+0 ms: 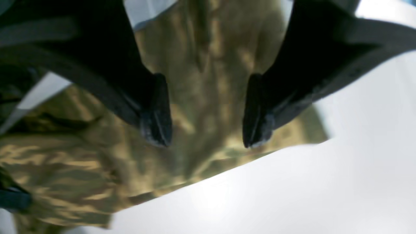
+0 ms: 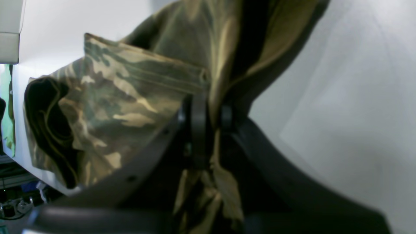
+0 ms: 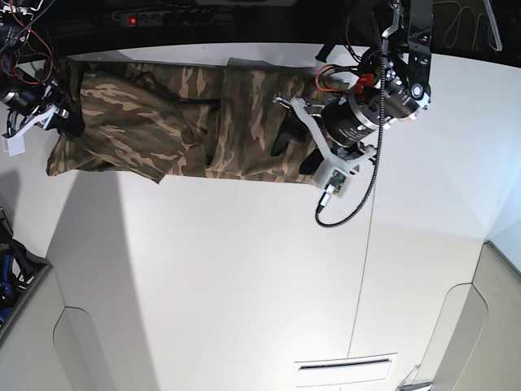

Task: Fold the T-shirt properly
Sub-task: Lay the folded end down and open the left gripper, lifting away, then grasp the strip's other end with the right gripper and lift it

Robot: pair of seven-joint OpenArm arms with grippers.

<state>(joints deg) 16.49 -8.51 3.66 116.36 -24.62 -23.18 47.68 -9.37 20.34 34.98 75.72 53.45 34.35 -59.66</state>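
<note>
The camouflage T-shirt [image 3: 179, 122] was seen in the base view stretched as a long band across the top of the white table [image 3: 244, 277], from the upper left of the frame to just past the upper middle. In that view the left gripper [image 3: 295, 147] was found at the band's right end, over the cloth's lower right corner, while the right gripper [image 3: 61, 122] was placed at the band's left end. In the left wrist view, the left gripper [image 1: 208, 130] was shown with its two dark fingers [image 1: 157, 120] spread well apart above the T-shirt [image 1: 97, 169], nothing being held between them; the cloth's edge ran diagonally below the fingertips, with bare table [image 1: 292, 195] at the lower right. In the right wrist view, the right gripper [image 2: 211, 117] was shown clamped on a bunched fold of the T-shirt [image 2: 130, 97], with cloth spread toward the upper left of the frame and also hanging below the jaws.
</note>
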